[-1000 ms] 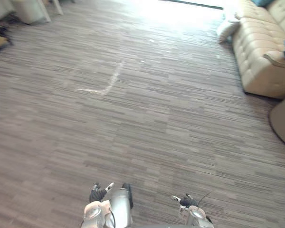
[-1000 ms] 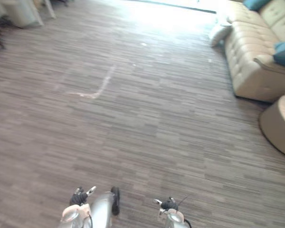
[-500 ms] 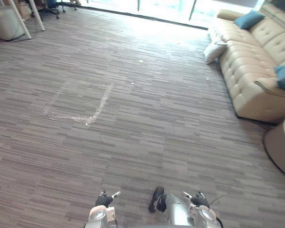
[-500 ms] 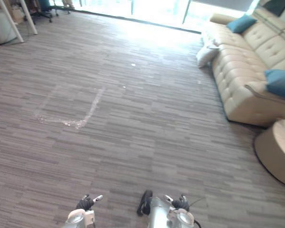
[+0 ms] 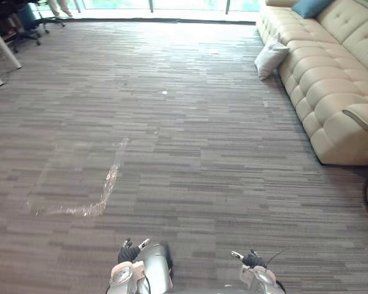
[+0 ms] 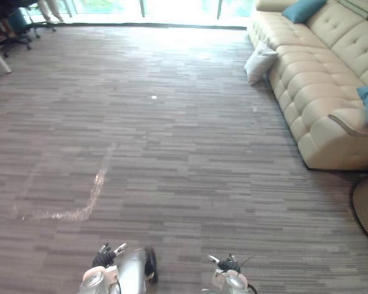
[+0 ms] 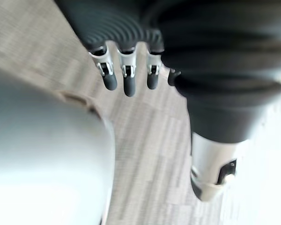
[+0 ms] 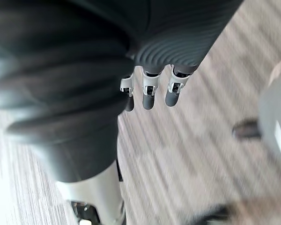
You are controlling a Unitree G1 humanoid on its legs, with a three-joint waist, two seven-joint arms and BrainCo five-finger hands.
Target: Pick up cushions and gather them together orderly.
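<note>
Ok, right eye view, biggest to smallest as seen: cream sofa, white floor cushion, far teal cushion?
1. Cream tufted sofa.
2. White fabric cushion and teal fabric cushion look alike; the teal is farther, so unranked.

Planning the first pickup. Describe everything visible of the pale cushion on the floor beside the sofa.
The pale cushion is a soft, off-white, roughly square pillow of plain fabric, slightly rumpled. It stands tilted on one edge on the grey carpet, leaning against the front of the cream tufted sofa. Nothing else touches it.

Low, left hand [image 5: 129, 252] and right hand [image 5: 251, 260]; fingers [image 7: 128, 86] slack, empty.
</note>
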